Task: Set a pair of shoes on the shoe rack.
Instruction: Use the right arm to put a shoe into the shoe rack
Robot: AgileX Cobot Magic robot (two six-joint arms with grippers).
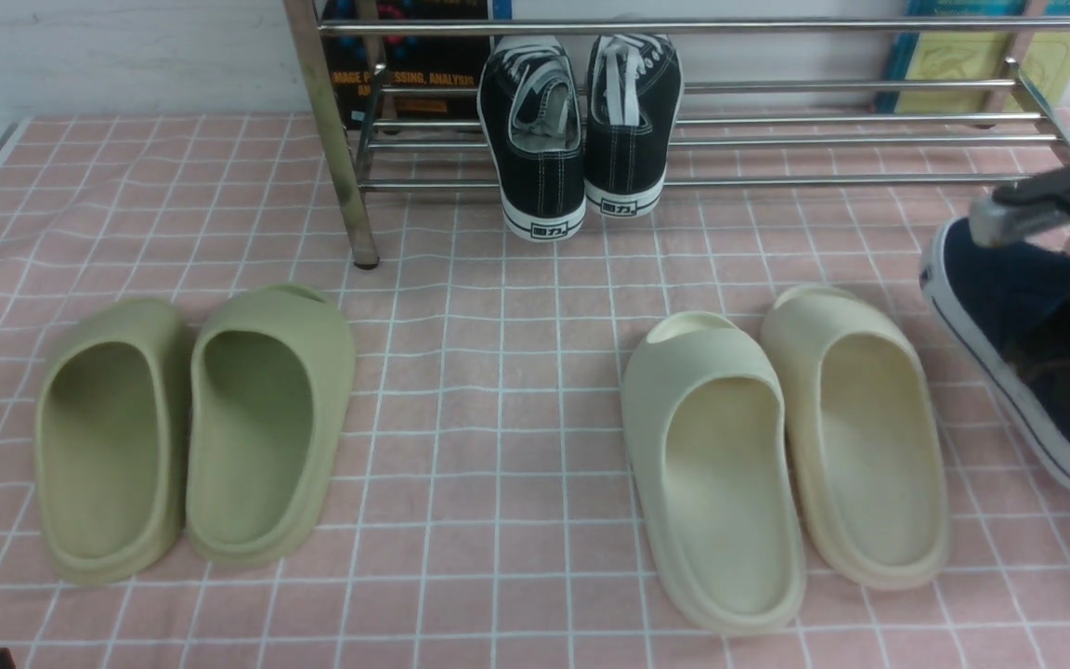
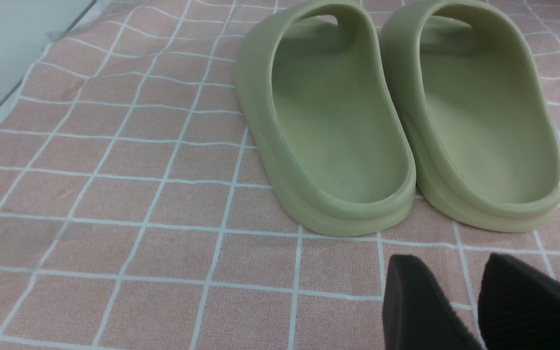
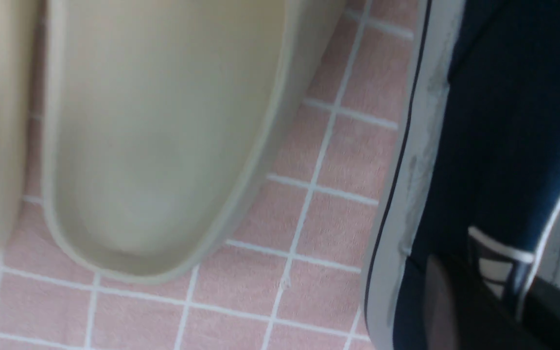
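I see the pink cloth (image 1: 498,418), soft and ruled with a white grid, under everything; at the back stands the shoe rack (image 1: 823,139), shiny round steel bars between tube legs, with black lace-up sneakers (image 1: 581,130) on it, heels toward me; smooth moulded foam slides lie in front, the green pair (image 1: 191,427) left, the cream pair (image 1: 776,446) right; just beside the cream pair, short of the rack, hangs the navy canvas shoe (image 1: 999,279) with its white rubber sole; my right gripper (image 1: 1060,325) pinches its side wall by the tag; my left gripper (image 2: 450,265) hovers near the green pair, matte black fingers (image 2: 416,301) slightly spread, holding nothing.
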